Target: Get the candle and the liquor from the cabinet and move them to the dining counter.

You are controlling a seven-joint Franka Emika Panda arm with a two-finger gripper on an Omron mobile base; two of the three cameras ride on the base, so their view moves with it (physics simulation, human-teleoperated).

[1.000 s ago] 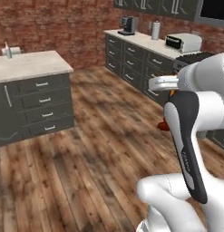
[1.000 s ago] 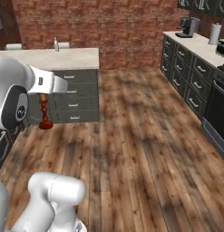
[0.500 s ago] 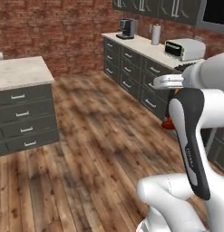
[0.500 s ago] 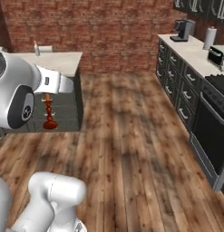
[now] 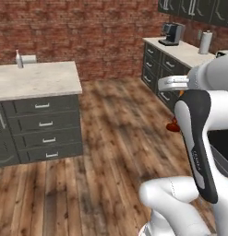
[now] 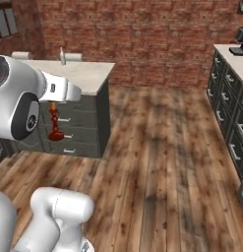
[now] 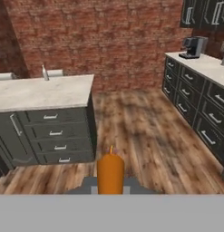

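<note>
Gripper [image 7: 110,190] jaws are shut on the candle [image 6: 55,123], which is carried upright in the air beside the arm, its dark red-brown holder hanging below the hand and its orange shaft seen side-on in the hand view. The dining counter [image 5: 39,83] stands ahead across the wood floor, well apart from the candle. For the carry to be done well, the candle should be kept vertical, and it should be lowered onto bare stone well inside the counter's near edge before release.
</note>
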